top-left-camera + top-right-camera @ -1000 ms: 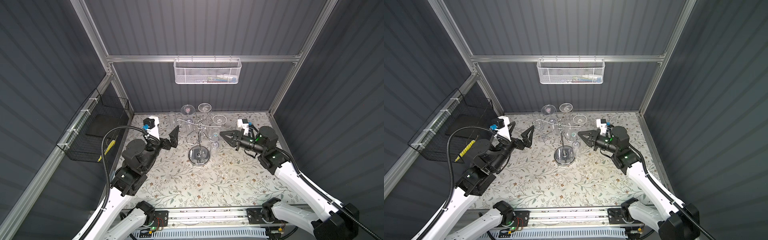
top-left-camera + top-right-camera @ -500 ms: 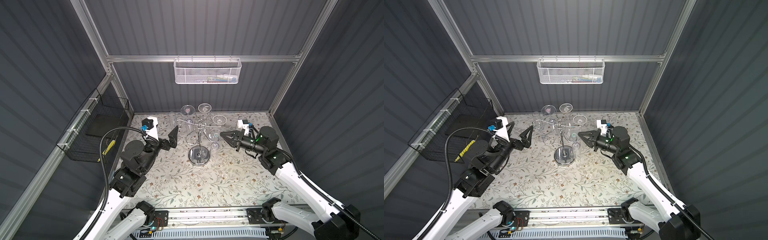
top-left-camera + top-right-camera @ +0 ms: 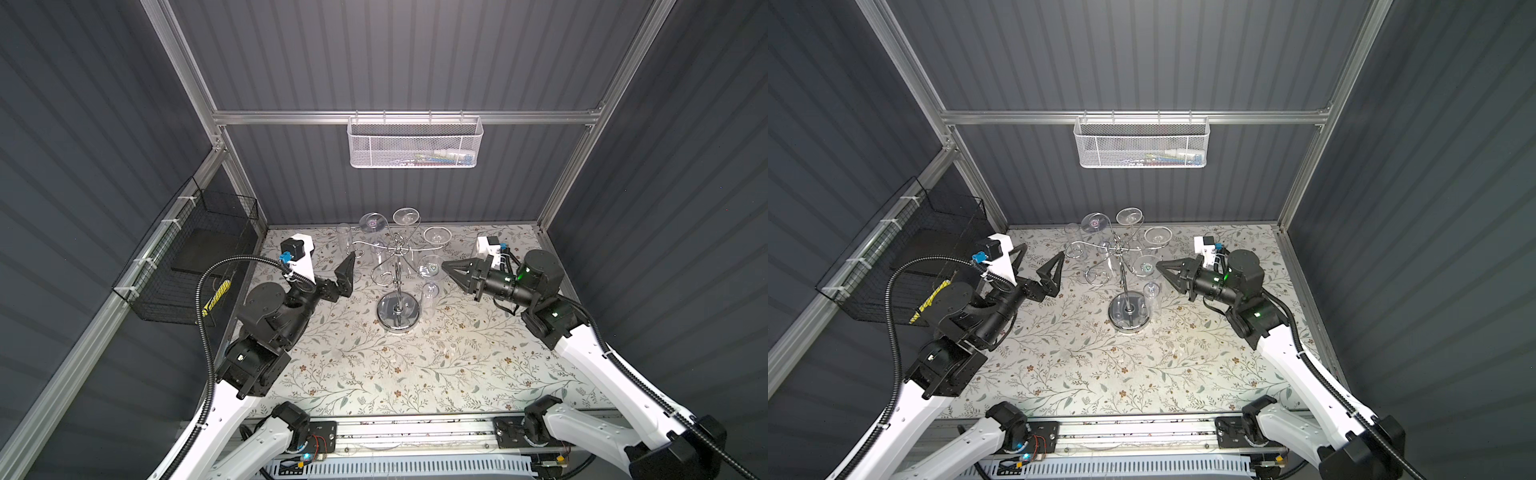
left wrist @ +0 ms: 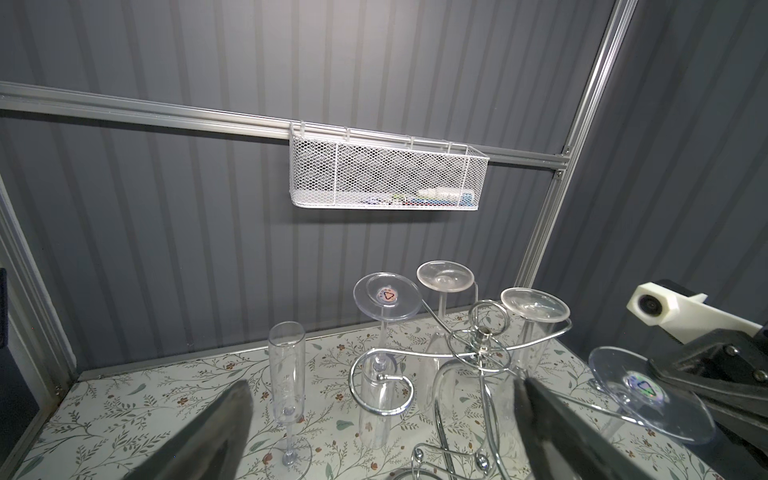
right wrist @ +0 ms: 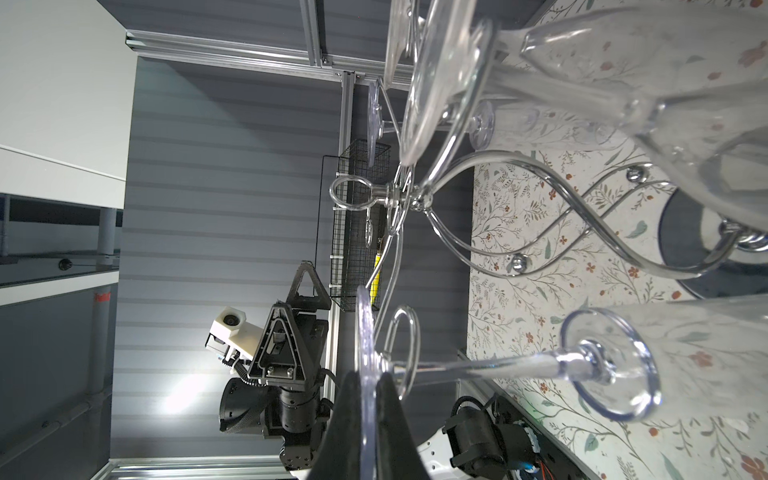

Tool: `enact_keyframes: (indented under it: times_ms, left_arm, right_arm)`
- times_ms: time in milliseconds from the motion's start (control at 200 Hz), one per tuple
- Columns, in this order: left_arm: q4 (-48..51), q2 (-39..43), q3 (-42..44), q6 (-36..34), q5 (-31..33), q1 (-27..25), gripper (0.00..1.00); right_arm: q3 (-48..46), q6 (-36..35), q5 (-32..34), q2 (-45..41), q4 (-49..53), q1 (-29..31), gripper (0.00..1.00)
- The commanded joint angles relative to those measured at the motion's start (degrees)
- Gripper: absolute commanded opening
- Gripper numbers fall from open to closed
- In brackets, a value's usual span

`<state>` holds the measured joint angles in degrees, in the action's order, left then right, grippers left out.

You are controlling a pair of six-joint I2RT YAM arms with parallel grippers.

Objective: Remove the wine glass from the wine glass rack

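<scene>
The right jaws (image 5: 368, 384) are clamped together on the rim of the clear foot of one wine glass (image 3: 432, 269). That glass hangs bowl-down on the side of the wine glass rack (image 3: 392, 312) that faces the right arm. Its stem runs through the curled end of a chrome arm, so the wire loop sits right behind the pinched foot. The left jaws (image 3: 1043, 251) stand wide apart and hold nothing. They are level with the rack's arms on the opposite side, close to one empty scroll; I cannot tell whether they touch it.

There is one rack, which stands on its round disc base near the middle of the floral worktop (image 3: 374, 374). Five glasses show in all. Four hang upside down on the rack: the gripped one and three others (image 3: 372, 223) toward the back wall. One tall flute (image 3: 344, 237) stands upright on the worktop just beside the rack, near the left jaws.

There are two baskets. A white mesh basket (image 3: 413, 143) hangs on the back rail, and a black wire basket (image 3: 187, 257) hangs on the left wall.
</scene>
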<state>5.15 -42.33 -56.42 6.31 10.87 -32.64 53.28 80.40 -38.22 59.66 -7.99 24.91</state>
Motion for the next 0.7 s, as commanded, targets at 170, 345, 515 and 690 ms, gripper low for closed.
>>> enact_keyframes:
  times_ms: [170, 345, 515, 690]
  left_arm:
    - [0.2, 1.6, 0.1, 0.5, -0.3, 0.0, 1.0]
    - [0.4, 1.8, -0.1, 0.4, -0.5, 0.0, 1.0]
    - [0.3, 2.2, 0.0, 0.4, -0.6, 0.0, 1.0]
    - [0.4, 2.9, 0.4, 0.3, -0.5, 0.0, 1.0]
  right_arm:
    - [3.0, 1.2, -1.6, -0.9, 0.3, 0.7, 0.0]
    - [4.4, 1.9, -1.7, -0.2, 0.3, 1.5, 0.0]
    - [5.8, 2.5, -1.8, 0.7, 0.2, 2.0, 0.0]
    - [7.3, 3.3, -2.1, 2.3, -0.2, 2.6, 0.0]
